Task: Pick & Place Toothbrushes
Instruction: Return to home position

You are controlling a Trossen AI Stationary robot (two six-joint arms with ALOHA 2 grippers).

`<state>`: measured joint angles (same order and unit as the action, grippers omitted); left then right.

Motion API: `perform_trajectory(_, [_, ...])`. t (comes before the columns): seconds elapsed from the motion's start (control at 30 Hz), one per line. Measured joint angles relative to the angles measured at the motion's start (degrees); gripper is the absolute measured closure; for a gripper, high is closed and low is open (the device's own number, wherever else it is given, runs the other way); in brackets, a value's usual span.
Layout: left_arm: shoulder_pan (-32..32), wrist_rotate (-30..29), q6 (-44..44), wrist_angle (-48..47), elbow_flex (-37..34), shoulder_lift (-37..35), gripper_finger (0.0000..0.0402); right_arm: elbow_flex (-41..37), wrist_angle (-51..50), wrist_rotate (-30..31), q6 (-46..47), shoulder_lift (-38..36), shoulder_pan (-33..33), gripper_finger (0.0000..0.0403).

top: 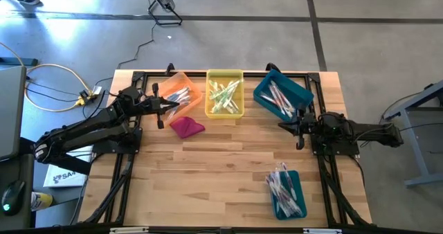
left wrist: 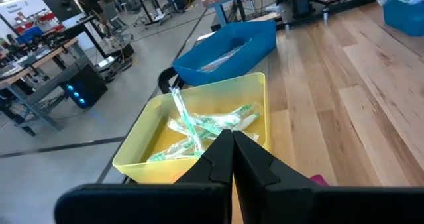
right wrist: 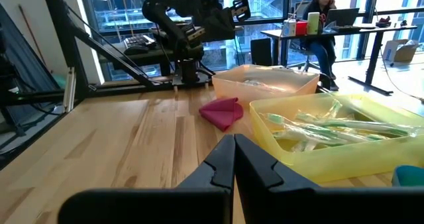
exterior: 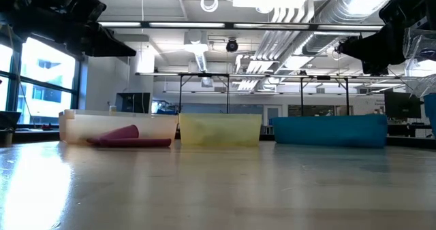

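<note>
Left gripper (top: 169,109) and right gripper (top: 284,125) hover, fingers pressed together — empty. We see toothbrushes (top: 223,95) in the yellow bin (top: 225,73) at twelve o'clock.

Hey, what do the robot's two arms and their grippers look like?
The left arm, on the table's left side, and the right arm, on its right, are both dark, near-black chains of blocky links. The left gripper and the right gripper each have two matte black fingers, flat-sided and tapering to a tip. I see no markings.
</note>
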<state>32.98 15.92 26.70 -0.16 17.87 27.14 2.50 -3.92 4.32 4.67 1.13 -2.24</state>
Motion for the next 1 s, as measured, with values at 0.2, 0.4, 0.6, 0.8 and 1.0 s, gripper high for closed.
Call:
perform_trajectory(0.2, [-0.01,-0.02,0.0,0.0,0.0,0.0,0.0401,-0.01,0.0,0.0,0.02,0.0,0.0,0.0401])
perform_trajectory(0.4, [-0.01,0.24,-0.26,-1.75,0.0,0.0,0.0401,-0.02,-0.02,-0.02,0.02,0.0,0.0,0.0401])
perform_trajectory(0.6, [-5.81,4.44,2.76,0.87,0.49,-0.83,0.0402,-0.04,-0.02,-0.02,0.02,0.0,-0.02,0.0401])
perform_trajectory(0.8, [-16.53,1.75,6.61,-0.18,4.08,-2.91,0.0402,-0.04,-0.02,-0.02,0.02,0.0,-0.02,0.0401])
perform_trajectory(1.0, [-23.55,-5.86,7.64,-9.42,7.86,-7.53,0.0401,-0.04,-0.03,-0.02,0.02,0.0,-0.02,0.0401])
